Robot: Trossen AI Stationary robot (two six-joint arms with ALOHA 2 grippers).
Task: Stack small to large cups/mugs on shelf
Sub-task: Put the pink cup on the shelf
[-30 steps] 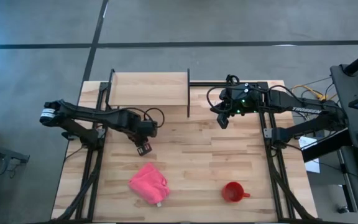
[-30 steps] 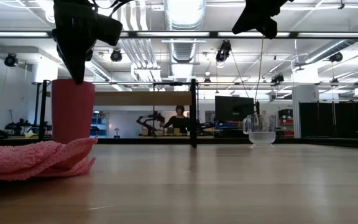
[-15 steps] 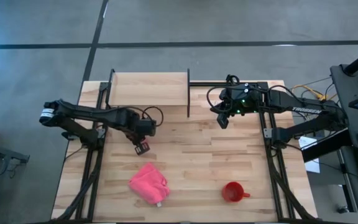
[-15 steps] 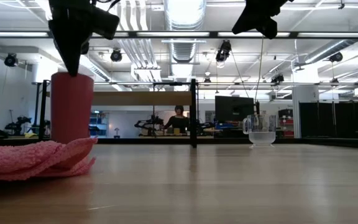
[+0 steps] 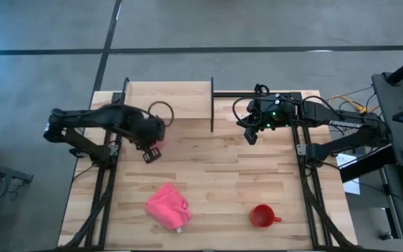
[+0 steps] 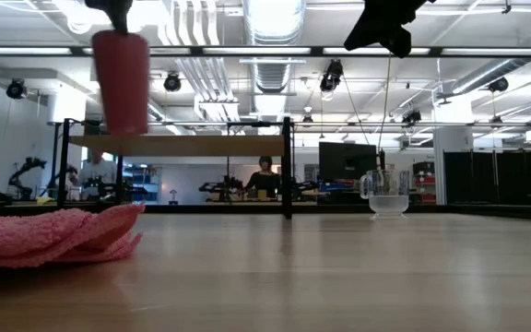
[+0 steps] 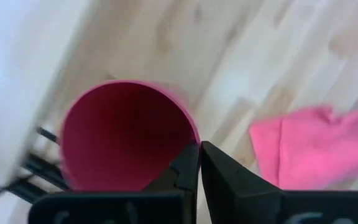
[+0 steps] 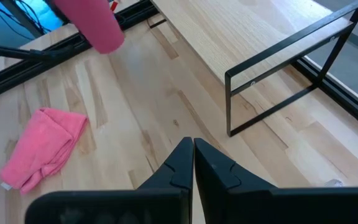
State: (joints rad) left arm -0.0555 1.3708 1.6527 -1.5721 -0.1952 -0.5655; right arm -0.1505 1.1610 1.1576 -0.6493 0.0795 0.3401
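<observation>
From the high view, the left gripper (image 5: 150, 150) hangs over the tabletop (image 5: 215, 182) just in front of the shelf (image 5: 168, 100), pinched on the rim of the pink-red tumbler (image 5: 157, 148); the right gripper (image 5: 250, 134) waits beside the shelf's right end; the pink cloth (image 5: 167, 206) and the squat red mug (image 5: 262, 216) lie near the front edge, well apart.

In the low view the tumbler (image 6: 122, 81) hangs clear of the table, slightly tilted, its base above the shelf plank (image 6: 178, 146); the cloth (image 6: 53, 233) lies below it; a small clear cup (image 6: 386, 196) stands far back on the right; a person (image 6: 265, 175) sits in the room beyond.

In the left wrist view the fingers (image 7: 187, 171) meet across the tumbler's (image 7: 126, 134) wall, one inside the open mouth, the cloth (image 7: 316, 152) on the boards beyond.

In the right wrist view its own fingers (image 8: 178, 160) are pressed together on nothing; the tumbler (image 8: 92, 25) shows off the table near the shelf (image 8: 241, 31).
</observation>
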